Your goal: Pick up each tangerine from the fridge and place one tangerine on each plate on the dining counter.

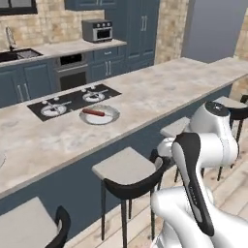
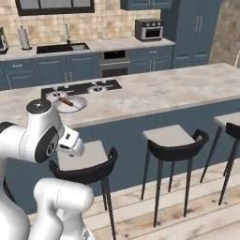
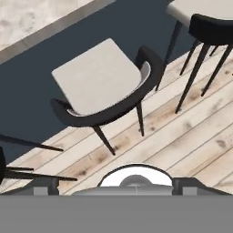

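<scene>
Base views toward dining counter (image 1: 160,92)

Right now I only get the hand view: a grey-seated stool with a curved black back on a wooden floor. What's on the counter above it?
Observer: A round pale plate sits on the marbled beige dining counter, holding a long reddish-brown sausage.
Operator: Any orange fruit on it?
Observer: No, that plate carries just the sausage.
Operator: What's beside it?
Observer: A black cooktop is set into the counter, right behind the plate.
</scene>
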{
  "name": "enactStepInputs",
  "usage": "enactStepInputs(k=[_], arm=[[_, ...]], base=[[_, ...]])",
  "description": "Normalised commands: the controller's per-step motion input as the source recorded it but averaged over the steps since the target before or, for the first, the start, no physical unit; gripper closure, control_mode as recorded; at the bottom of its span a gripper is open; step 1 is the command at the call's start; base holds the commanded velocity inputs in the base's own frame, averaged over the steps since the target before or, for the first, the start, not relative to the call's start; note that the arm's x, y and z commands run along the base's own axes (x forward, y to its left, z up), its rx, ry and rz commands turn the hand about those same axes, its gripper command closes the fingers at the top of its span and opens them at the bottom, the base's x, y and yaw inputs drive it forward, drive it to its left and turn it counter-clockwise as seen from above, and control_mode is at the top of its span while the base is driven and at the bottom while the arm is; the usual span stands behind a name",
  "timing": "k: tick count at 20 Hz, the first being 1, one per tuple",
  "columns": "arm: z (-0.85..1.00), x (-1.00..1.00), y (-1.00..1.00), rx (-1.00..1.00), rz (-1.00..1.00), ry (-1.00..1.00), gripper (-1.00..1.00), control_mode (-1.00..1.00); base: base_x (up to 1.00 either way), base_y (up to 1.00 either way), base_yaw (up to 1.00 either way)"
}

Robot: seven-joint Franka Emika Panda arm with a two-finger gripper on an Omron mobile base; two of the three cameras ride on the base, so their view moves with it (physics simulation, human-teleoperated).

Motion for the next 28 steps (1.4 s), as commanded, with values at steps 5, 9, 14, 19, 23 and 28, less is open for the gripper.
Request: enactStepInputs(k=[5,9,14,19,23,28], arm=[[0.0,0.0,0.0,0.0,0.0,0.0,-1.0,1.0],[0.0,0.0,0.0,0.0,0.0,0.0,-1.0,1.0],[0.0,0.0,0.0,0.0,0.0,0.0,-1.0,1.0],[0.0,0.0,0.0,0.0,0.0,0.0,-1.0,1.0],[0.0,0.0,0.0,0.0,0.0,0.0,-1.0,1.0],[0.0,0.0,0.0,0.0,0.0,0.0,-1.0,1.0]], base=[[0.0,-0.92,-0.63],[0.0,-0.99,-0.59],[0.18,-0.78,-0.54],[0.5,-0.63,-0.45],[0.7,-0.6,-0.38],[0.74,-0.6,-0.35]])
